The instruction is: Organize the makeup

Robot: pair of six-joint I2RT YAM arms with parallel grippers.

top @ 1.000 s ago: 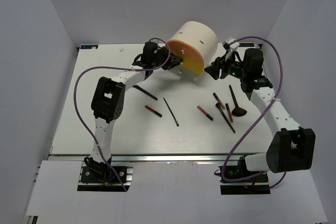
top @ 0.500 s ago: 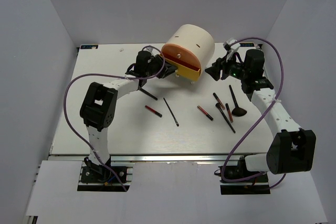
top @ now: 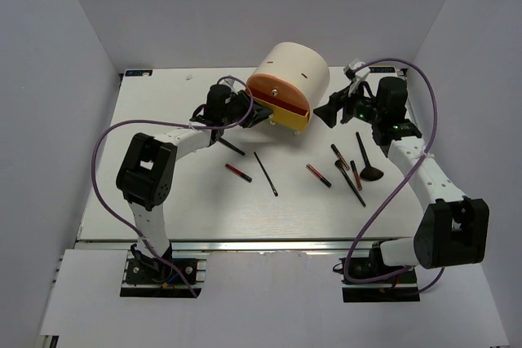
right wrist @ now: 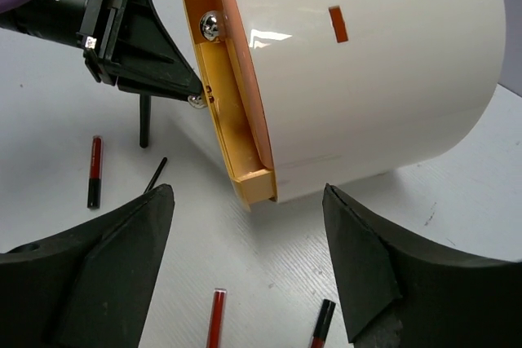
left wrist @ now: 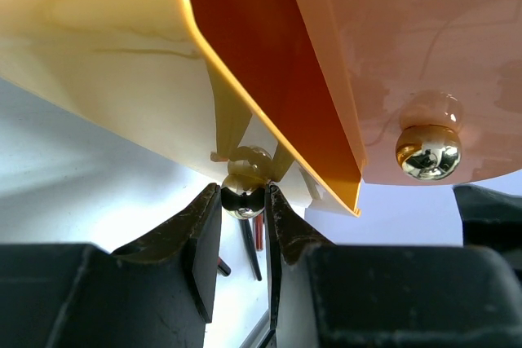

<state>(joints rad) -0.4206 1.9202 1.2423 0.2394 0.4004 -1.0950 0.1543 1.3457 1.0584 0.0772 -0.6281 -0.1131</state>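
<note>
The cream case [top: 292, 72] stands upright at the table's back. My left gripper [top: 259, 113] is shut on the small metal knob [left wrist: 243, 193] of the case's yellow drawer [top: 287, 112], which stands pulled out a little. In the right wrist view the drawer [right wrist: 232, 120] sticks out from the case front. My right gripper [top: 323, 112] is open and empty beside the case's right side. The makeup lies loose: a slim black stick [top: 265, 174], red-and-black sticks [top: 238, 172] [top: 318, 175] [top: 356, 175], and a flared brush [top: 369, 165]. No sponges are in view.
A second metal knob [left wrist: 428, 151] sits on the orange upper front [top: 276, 92]. Another black brush [top: 231, 146] lies under my left forearm. White walls close in the table at the left, back and right. Purple cables loop over both arms.
My left gripper has moved left and nearer, holding the knob. The drawer has slid out a little and the case has shifted and turned left. My right gripper has opened wider.
</note>
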